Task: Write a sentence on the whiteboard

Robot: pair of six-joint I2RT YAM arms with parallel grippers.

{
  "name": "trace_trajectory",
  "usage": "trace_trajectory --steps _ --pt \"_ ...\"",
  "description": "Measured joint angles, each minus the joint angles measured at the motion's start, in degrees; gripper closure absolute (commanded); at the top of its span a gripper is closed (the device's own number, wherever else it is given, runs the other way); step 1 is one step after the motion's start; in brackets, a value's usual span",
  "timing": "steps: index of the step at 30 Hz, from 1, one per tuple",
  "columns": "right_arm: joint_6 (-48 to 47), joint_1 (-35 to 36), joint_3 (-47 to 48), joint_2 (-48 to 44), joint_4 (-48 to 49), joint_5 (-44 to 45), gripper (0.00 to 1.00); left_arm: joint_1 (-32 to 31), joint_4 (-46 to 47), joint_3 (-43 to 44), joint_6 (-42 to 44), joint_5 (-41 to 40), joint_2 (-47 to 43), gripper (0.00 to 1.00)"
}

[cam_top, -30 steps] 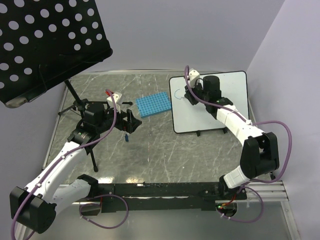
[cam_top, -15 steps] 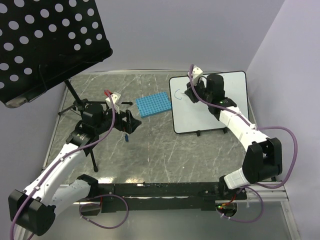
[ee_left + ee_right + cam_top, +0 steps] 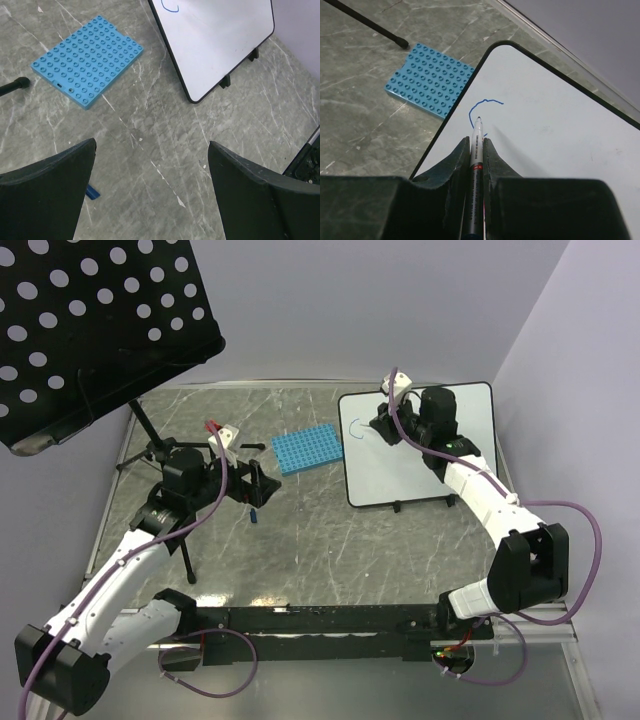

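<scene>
The whiteboard (image 3: 400, 472) stands tilted on small black feet at the back right; it also shows in the left wrist view (image 3: 215, 45) and the right wrist view (image 3: 560, 130). Of the sentence, only one curved blue stroke (image 3: 479, 106) shows near the board's top left corner (image 3: 355, 430). My right gripper (image 3: 385, 426) (image 3: 476, 141) is shut on a grey marker (image 3: 476, 165), its tip at the board beside the stroke. My left gripper (image 3: 258, 483) (image 3: 151, 146) is open and empty above the table, left of the board.
A blue studded plate (image 3: 307, 449) (image 3: 87, 60) (image 3: 432, 80) lies just left of the board. A small dark blue cap (image 3: 256, 514) (image 3: 93, 193) lies under my left gripper. A black perforated music stand (image 3: 90, 330) with tripod legs (image 3: 185, 555) fills the back left.
My right wrist has risen a little over the board with the marker. The blue stroke looks the same. The left arm has barely moved.
</scene>
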Motion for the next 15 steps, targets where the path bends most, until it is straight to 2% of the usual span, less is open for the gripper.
trace_trajectory --steps 15 --pt "0.4 -0.4 0.0 0.0 0.0 -0.6 1.0 0.2 0.0 0.0 0.0 -0.1 -0.2 0.03"
